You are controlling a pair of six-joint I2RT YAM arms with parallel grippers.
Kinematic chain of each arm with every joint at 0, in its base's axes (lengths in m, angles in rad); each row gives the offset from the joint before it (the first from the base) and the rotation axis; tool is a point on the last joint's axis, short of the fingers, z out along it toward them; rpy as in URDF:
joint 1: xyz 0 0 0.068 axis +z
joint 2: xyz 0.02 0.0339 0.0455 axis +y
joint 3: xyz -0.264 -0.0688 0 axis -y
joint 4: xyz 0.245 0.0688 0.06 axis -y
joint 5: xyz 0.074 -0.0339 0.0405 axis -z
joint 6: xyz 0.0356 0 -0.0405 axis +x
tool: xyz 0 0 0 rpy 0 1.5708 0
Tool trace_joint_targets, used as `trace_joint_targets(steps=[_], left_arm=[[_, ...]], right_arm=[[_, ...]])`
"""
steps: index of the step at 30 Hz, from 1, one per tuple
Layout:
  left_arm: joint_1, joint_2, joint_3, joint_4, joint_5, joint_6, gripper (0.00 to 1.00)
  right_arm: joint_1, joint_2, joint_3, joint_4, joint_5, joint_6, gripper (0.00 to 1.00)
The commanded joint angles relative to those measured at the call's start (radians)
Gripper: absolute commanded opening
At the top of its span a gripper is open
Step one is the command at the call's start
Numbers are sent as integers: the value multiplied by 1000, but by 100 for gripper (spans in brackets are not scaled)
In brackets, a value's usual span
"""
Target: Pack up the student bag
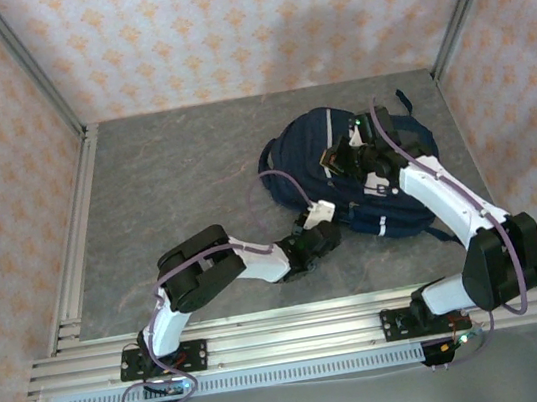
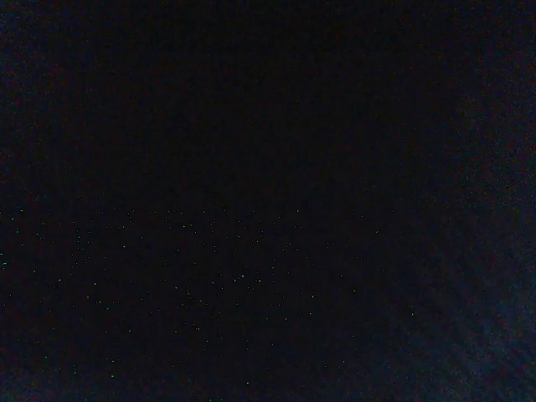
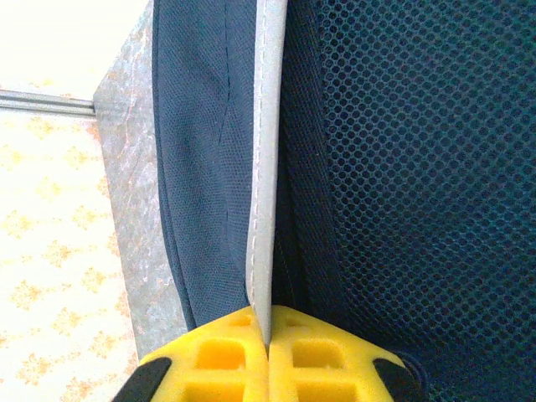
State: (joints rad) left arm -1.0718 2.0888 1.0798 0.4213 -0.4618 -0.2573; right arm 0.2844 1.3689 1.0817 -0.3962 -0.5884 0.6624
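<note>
One large navy-blue fabric student bag [image 1: 298, 161] is lying on the grey stone-patterned table [image 1: 174, 175], with two claws meeting it. The right claw [image 3: 268, 325] is pinching one pale grey trim strip [image 3: 264, 167] that is running straight ahead between its two yellow fingers [image 3: 222, 356]. The left claw [image 1: 322, 213] is pressing against the bag's edge directly ahead of it; I cannot tell whether it is parted or closed.

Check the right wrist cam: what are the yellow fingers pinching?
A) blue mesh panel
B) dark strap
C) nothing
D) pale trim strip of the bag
D: the yellow fingers of the right gripper meet on the pale trim strip of the student bag; the mesh lies beside it, ungripped.
</note>
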Motion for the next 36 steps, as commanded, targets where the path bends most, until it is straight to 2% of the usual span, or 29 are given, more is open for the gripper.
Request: trace_joint_targets(steps=[1,6,11,16,18,24,36], left_arm=[[-4,9,-12,76,42,-14,40],[-9,10,-20,111,104,1,34],[-14,21,-1,99,103,13,33],[-12,22,16,66,91,18,7],[-10,9,3,59,79,11,1],[13,-64,-53,3,57,-33,0],[55,-171,-153,-22,100,-77,0]], right_arm=[[1,-42,-3,72,-41,13,0],[1,-32,-11,76,-36,9,0],[1,-27,-12,76,-34,7,0],[0,-26,-9,45,0,-21,0],[-1,-28,-11,31,13,-35,0],[-2,-24,-9,-32,76,-105,0],[1,-12,-10,-105,135,-205,0]])
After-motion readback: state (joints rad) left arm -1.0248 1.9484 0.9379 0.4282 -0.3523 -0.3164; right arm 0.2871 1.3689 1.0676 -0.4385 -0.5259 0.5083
